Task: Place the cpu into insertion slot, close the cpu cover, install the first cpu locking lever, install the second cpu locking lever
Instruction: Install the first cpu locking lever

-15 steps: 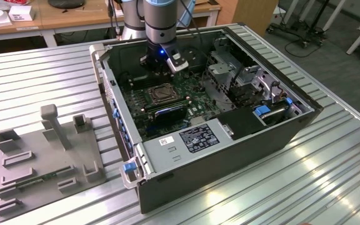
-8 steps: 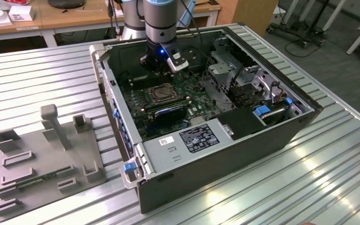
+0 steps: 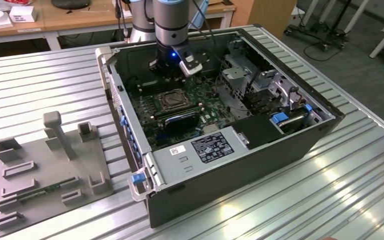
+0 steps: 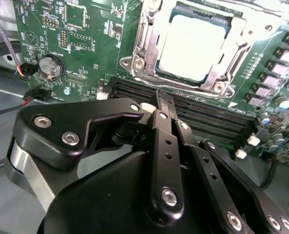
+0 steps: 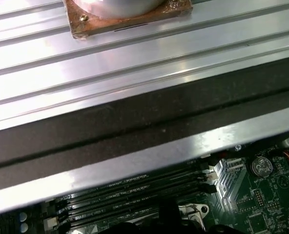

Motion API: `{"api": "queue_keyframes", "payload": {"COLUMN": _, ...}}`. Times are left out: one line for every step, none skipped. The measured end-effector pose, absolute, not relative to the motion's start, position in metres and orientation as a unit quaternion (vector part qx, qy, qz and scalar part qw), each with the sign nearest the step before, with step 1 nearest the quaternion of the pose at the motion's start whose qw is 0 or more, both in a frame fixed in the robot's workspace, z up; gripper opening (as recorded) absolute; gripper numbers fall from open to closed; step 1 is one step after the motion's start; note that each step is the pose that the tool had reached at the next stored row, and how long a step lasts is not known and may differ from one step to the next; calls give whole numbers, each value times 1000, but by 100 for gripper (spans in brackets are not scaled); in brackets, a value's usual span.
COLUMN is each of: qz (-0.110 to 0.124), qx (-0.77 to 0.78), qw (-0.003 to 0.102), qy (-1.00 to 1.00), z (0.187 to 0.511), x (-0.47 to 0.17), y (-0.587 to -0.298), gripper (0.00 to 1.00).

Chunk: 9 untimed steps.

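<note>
The jaws are pressed together on nothing, the gripper (image 4: 165, 103) hanging over the black memory slots (image 4: 193, 109) just beside the socket (image 4: 134, 61). The chip (image 4: 196, 46) lies seated there, the cover (image 4: 222, 78) framing it. I judge any lever push wants a slow, square approach.

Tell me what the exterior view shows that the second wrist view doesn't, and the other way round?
Exterior view alone: the whole open computer case on a ribbed metal table, the arm reaching in, and a grey fixture plate. Second wrist view alone: the gripper up close, its fingers together over the memory slots, and the cpu seated under the cover. Both show the green board and the socket.
</note>
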State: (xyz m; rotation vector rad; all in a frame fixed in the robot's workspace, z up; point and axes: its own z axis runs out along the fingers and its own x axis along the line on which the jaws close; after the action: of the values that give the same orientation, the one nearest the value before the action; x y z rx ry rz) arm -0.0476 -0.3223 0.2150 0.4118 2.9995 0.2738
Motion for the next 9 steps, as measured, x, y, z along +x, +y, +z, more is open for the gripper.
{"api": "queue_keyframes", "payload": {"qz": 87, "qx": 130, "qw": 50, "qy": 986, "z": 215, "x": -48, "y": -322, "gripper": 11}}
{"api": "queue_keyframes", "payload": {"qz": 84, "qx": 125, "qw": 50, "qy": 987, "z": 215, "x": -48, "y": -322, "gripper": 11}}
{"api": "queue_keyframes", "payload": {"qz": 81, "qx": 119, "qw": 49, "qy": 988, "z": 215, "x": -48, "y": -322, "gripper": 11}}
{"api": "queue_keyframes", "payload": {"qz": 78, "qx": 113, "qw": 48, "qy": 989, "z": 215, "x": -48, "y": -322, "gripper": 11}}
{"api": "queue_keyframes", "payload": {"qz": 74, "qx": 108, "qw": 46, "qy": 990, "z": 215, "x": -48, "y": -322, "gripper": 11}}
{"api": "queue_keyframes", "payload": {"qz": 70, "qx": 103, "qw": 45, "qy": 991, "z": 215, "x": -48, "y": -322, "gripper": 11}}
{"api": "queue_keyframes", "payload": {"qz": 66, "qx": 98, "qw": 43, "qy": 992, "z": 215, "x": -48, "y": -322, "gripper": 11}}
{"api": "queue_keyframes", "payload": {"qz": 61, "qx": 94, "qw": 41, "qy": 993, "z": 215, "x": -48, "y": -322, "gripper": 11}}
{"api": "queue_keyframes", "payload": {"qz": 56, "qx": 90, "qw": 39, "qy": 994, "z": 215, "x": -48, "y": -322, "gripper": 11}}
